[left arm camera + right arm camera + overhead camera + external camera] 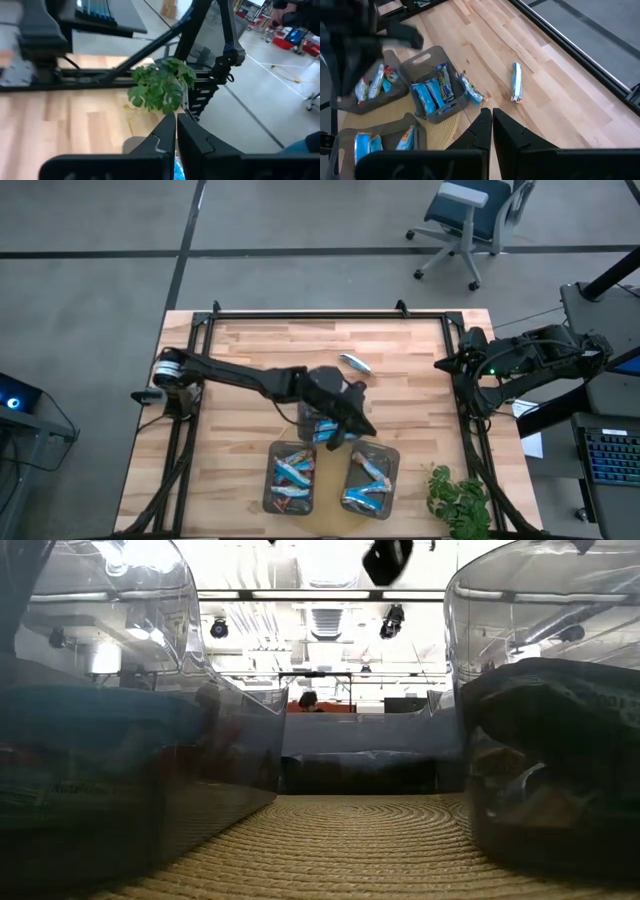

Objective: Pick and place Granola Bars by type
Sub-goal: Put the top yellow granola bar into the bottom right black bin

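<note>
Three dark grey trays hold granola bars: a middle tray point(312, 420) point(432, 85) of blue ones, a near-left tray point(292, 477) of mixed ones and a near-right tray point(370, 480). One blue bar point(472, 94) lies outside the middle tray, leaning against its wall. Another bar point(355, 364) point(516, 82) lies alone on the wood farther back. My left gripper point(352, 428) point(176, 134) hangs above the middle tray's right side, shut, with nothing between its fingertips. My right gripper point(491, 125) is shut and drawn back at the table's right edge point(478, 368).
The trays stand on a woven mat point(350, 840) at the table's near middle. A small green plant point(458, 498) point(160, 90) stands at the near right corner. Bare wood lies open toward the far edge and the left. An office chair point(465, 220) stands beyond the table.
</note>
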`<action>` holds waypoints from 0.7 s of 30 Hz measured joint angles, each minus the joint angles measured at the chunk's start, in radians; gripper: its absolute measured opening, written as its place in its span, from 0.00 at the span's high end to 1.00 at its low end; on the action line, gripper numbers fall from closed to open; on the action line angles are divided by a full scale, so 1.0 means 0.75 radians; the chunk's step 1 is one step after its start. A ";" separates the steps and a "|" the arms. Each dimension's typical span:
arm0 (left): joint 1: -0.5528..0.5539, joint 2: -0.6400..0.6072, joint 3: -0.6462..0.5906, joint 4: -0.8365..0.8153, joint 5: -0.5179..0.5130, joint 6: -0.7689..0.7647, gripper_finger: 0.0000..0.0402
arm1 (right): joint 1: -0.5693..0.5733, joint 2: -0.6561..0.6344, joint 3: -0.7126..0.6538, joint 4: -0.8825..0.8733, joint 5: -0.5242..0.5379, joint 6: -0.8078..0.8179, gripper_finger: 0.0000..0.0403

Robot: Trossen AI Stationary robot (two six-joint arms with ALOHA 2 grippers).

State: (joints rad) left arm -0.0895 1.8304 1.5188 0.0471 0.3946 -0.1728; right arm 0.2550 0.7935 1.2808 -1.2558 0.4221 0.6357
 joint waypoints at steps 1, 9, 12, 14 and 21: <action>0.008 -0.021 0.001 -0.025 -0.002 0.015 1.00 | 0.000 0.000 0.000 -0.002 0.000 0.000 0.98; 0.078 -0.241 0.000 -0.368 -0.201 0.194 1.00 | 0.000 0.000 0.000 -0.007 0.000 -0.007 0.98; 0.128 -0.315 -0.001 -0.488 -0.262 0.252 1.00 | 0.000 0.000 -0.001 -0.007 0.005 -0.009 0.98; 0.166 -0.359 0.001 -0.522 -0.281 0.269 1.00 | -0.001 0.000 -0.001 -0.007 0.007 -0.009 0.98; 0.317 -0.476 -0.001 -0.601 -0.286 0.297 1.00 | -0.001 0.001 -0.001 -0.001 0.060 -0.009 0.98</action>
State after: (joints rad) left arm 0.1484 1.4731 1.5181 -0.4034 0.1805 0.0502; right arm 0.2543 0.7940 1.2804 -1.2564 0.4671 0.6289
